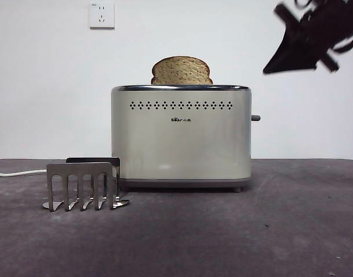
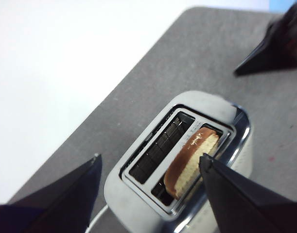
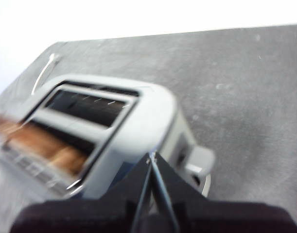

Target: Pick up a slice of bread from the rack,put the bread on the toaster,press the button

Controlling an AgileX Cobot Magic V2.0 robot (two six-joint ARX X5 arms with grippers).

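I count one toaster with two slots on my desk, one slice of bread standing in one slot, one button at the toaster's narrow end, and one rack. One wall socket. One white cable. Two tools: left tool, right tool.

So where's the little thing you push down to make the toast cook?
Find the big cream toaster in the middle of the table, with the slice of bread poking out of its top. Look at its narrow end, below the dark right hand hanging in the air. The button is the small grey stub sticking out sideways there, the only thing poking from the toaster's smooth sides.
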